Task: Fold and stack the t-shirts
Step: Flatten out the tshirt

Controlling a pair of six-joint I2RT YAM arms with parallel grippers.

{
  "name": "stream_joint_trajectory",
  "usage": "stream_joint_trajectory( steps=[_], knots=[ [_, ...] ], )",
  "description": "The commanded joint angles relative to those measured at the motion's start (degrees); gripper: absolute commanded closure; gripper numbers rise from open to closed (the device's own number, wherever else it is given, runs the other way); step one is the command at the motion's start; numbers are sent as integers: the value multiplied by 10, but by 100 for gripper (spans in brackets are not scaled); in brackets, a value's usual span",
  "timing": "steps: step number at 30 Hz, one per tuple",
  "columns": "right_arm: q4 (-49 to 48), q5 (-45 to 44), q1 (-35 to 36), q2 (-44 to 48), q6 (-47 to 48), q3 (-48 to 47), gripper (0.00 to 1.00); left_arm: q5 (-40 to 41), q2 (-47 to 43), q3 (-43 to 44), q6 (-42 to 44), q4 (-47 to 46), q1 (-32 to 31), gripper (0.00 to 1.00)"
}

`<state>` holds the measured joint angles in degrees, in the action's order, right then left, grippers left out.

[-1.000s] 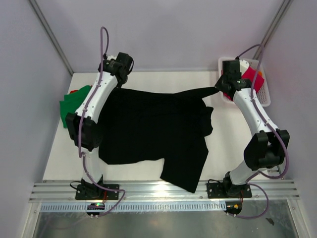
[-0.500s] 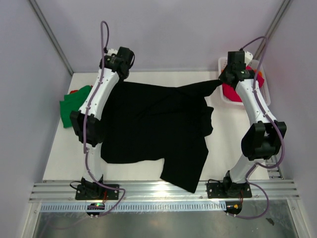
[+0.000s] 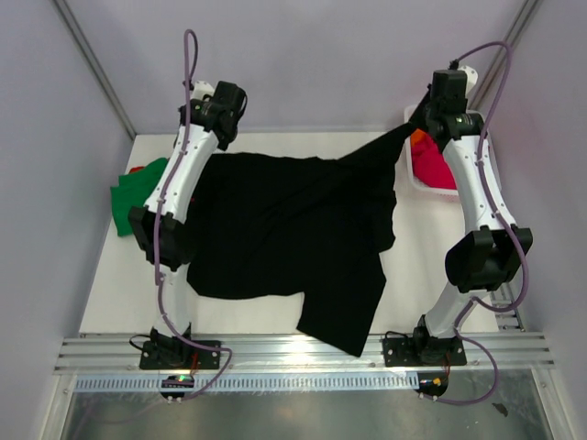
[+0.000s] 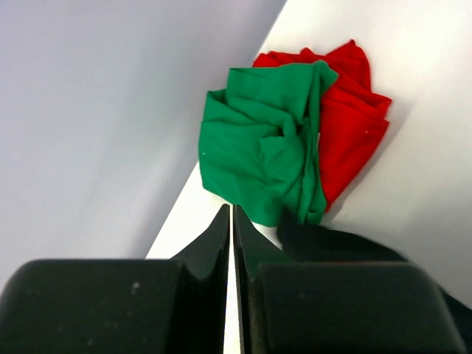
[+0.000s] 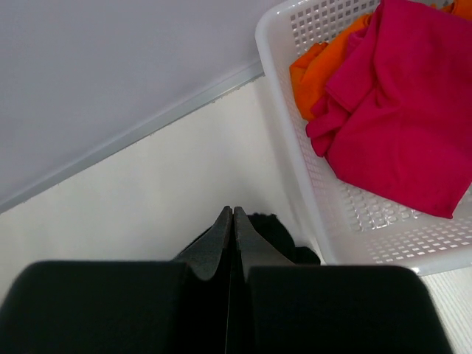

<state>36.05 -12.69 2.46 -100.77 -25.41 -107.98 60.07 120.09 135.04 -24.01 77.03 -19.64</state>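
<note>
Right end effector (image 5: 232,212) pinches black t-shirt (image 3: 284,229) (corner raised).

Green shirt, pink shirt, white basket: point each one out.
green shirt (image 4: 258,147), left wrist view, crumpled middle.
pink shirt (image 5: 402,110), right wrist view, centre of the cloth.
white basket (image 5: 383,232), right wrist view, bare lattice floor.

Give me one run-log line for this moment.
step: spread black t-shirt | left gripper: shut on far-left corner | right gripper: shut on lifted far-right corner
</note>
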Motion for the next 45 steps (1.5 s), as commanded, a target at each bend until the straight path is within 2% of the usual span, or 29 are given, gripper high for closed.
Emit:
stream_joint_trajectory(
  steps=[1, 7, 14, 17, 18, 21, 22, 25, 26, 28, 32, 36, 40, 45],
  knots=[
    [-11, -7, -6, -4, 17, -20, 97, 54, -14, 23, -10, 47, 7, 95],
    [-20, -5, -7, 0, 19, -1, 97, 72, -11, 24, 4, 30, 7, 94],
    [-23, 1, -7, 0, 12, 8, 97, 40, -7, 8, 10, 15, 8, 92],
    [-30, 5, -7, 4, 7, 28, 97, -26, 6, -32, -17, 28, 8, 91],
    [-34, 6, -7, 7, 5, 34, 97, -93, 10, -43, -33, 29, 8, 90],
    [-38, 8, -7, 10, 4, 54, 97, -212, 28, -86, -55, 27, 7, 87],
    [-39, 8, -6, 13, 4, 57, 97, -278, 32, -112, -63, 9, 7, 87],
    [-42, 7, -7, 18, 4, 76, 97, -362, 25, -167, -69, -53, 5, 75],
    [-45, 7, -7, 21, 4, 87, 97, -376, 24, -177, -70, -67, 5, 66],
    [-50, 8, -7, 28, 4, 98, 97, -399, 23, -188, -75, -84, 5, 59],
    [-57, 8, -7, 35, 4, 126, 97, -457, -6, -219, -97, -184, 5, 41],
    [-63, 12, -7, 42, 4, 145, 97, -492, -39, -265, -115, -275, 5, 37],
    [-64, 10, -6, 48, 6, 158, 97, -509, -80, -353, -120, -376, 5, 37],
    [-68, 9, -6, 58, 13, 171, 97, -497, -87, -400, -102, -435, 5, 36]
  ],
)
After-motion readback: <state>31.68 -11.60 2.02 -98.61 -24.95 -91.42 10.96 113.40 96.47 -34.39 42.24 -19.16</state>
